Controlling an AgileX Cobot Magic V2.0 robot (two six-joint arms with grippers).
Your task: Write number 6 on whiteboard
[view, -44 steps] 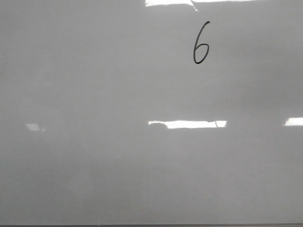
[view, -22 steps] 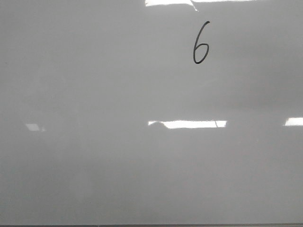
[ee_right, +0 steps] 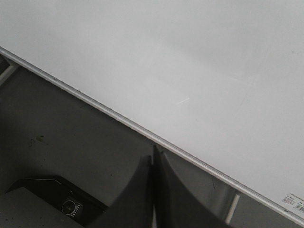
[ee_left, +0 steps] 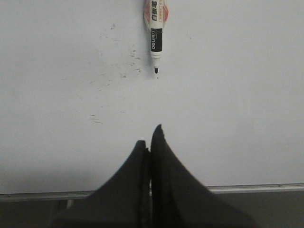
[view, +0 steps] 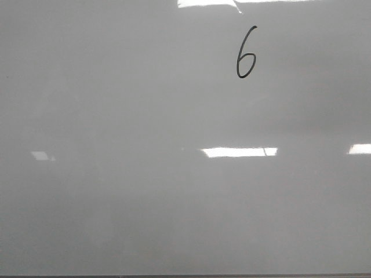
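The whiteboard fills the front view, and a thin black number 6 is written near its top, right of centre. In the left wrist view my left gripper is shut and empty over the whiteboard, near its metal edge. An uncapped marker lies on the board ahead of it, tip toward the gripper. In the right wrist view my right gripper is shut and empty, off the whiteboard, just past its edge. Neither gripper shows in the front view.
Faint black smudges mark the board beside the marker. The board's metal frame runs diagonally across the right wrist view, with a dark surface and a black device beyond it. Bright light reflections lie on the board.
A dark shape that cut into the left end of the middle light reflection has spread, so the bright strip is now shorter on its left. The 6 is unchanged.
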